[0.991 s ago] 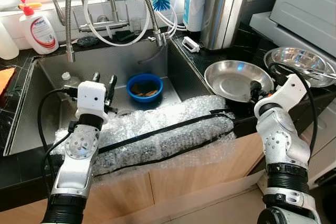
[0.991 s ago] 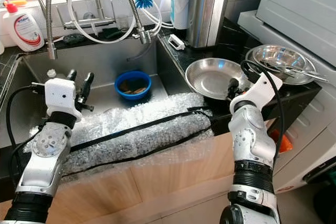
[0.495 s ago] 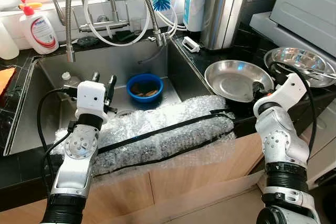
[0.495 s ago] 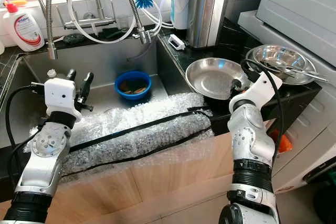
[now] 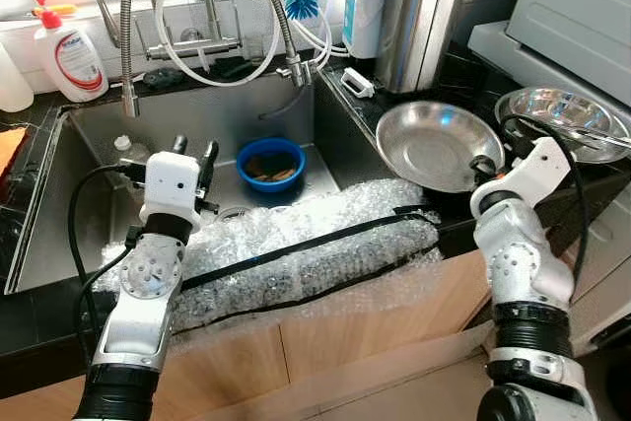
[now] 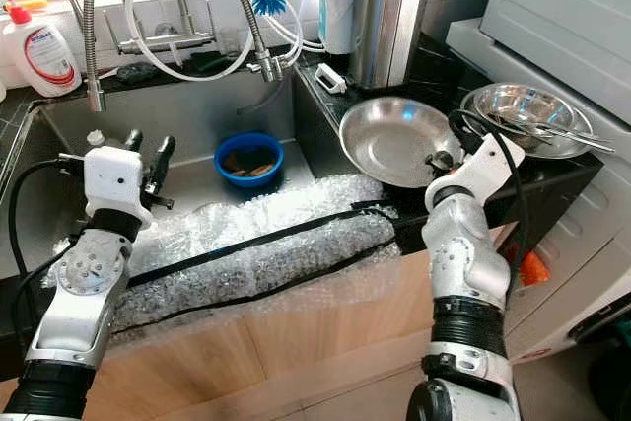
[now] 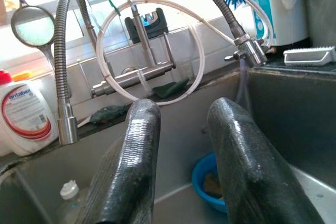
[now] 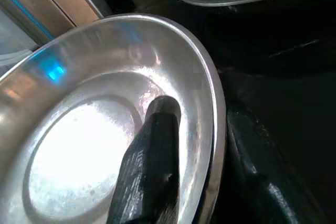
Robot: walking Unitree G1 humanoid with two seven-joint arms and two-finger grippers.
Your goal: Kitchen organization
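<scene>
Right claw (image 6: 441, 158) pinches the near rim of the steel pan (image 6: 392, 139), tilting it up off the black bench (image 6: 414, 71) beside the sink (image 6: 212, 120); light, stiff and slippery, it seems best held at that thin rim, while the left claw (image 5: 192, 152) hovers spread.

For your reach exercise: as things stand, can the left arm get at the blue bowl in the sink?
Probably yes: the left gripper hangs open over the sink, with the blue bowl just beyond it and nothing between.
</scene>
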